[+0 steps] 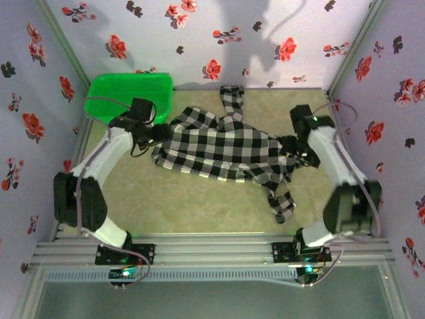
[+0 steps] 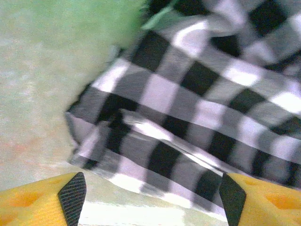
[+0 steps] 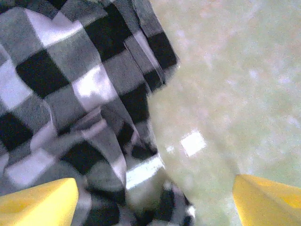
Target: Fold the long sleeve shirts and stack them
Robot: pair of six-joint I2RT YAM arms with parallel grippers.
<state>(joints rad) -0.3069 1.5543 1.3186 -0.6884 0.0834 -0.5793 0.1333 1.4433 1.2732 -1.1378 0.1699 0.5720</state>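
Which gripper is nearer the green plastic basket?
Left. The left gripper sits at the green plastic basket's front edge; the right gripper is across the black-and-white checked cloth shirt.

A lab-built robot test booth: walls (image 1: 265, 40) papered lilac with red and black flowers close in a pale green tabletop (image 1: 199, 206) on 3 sides. The left arm (image 1: 99, 163) and right arm (image 1: 335, 163) are bolted to bare aluminium rails (image 1: 212, 251) at the near edge, with loose cables (image 1: 80, 199) and lit green LEDs (image 1: 311, 268).
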